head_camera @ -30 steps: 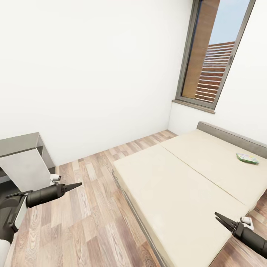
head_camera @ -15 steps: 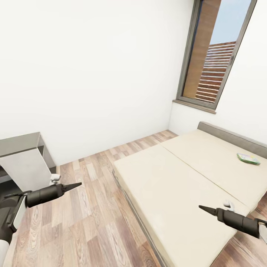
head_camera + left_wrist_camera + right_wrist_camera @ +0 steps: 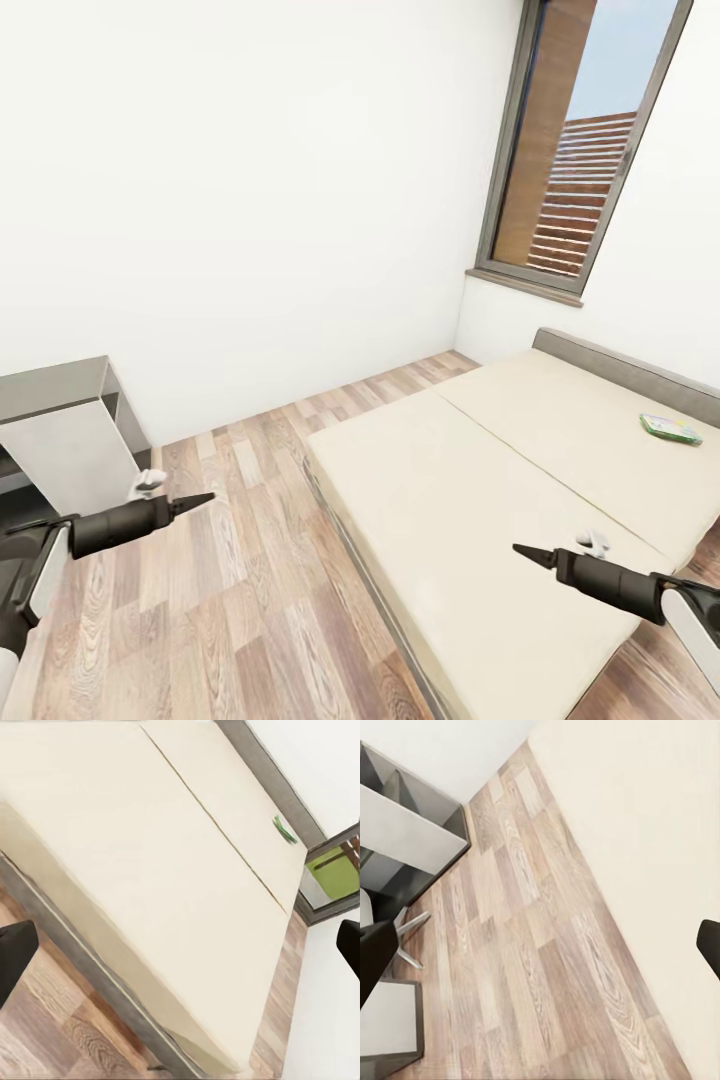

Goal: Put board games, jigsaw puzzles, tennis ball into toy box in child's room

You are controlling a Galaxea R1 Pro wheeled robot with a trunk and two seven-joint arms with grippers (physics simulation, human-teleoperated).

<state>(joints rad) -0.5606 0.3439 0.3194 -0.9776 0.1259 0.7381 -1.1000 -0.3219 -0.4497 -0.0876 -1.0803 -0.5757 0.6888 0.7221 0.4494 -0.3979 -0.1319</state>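
Far across the bed (image 3: 480, 470), near its headboard, lay one board game (image 3: 669, 429); nothing had been collected that I could judge, and the toy box was out of sight. Left gripper (image 3: 196, 498) hung empty over the floor (image 3: 240, 600), right gripper (image 3: 528, 552) over the mattress; both appeared pressed together in the head view, though wrist views showed tips apart, so I cannot tell.

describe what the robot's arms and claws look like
Both arms end in dark grey, glossy, cylindrical forearms tapering to slim black pointed tips: left claw, right claw. Each carries a small white fitting on top near the wrist. White casing with black trim covers the arm segments further back.
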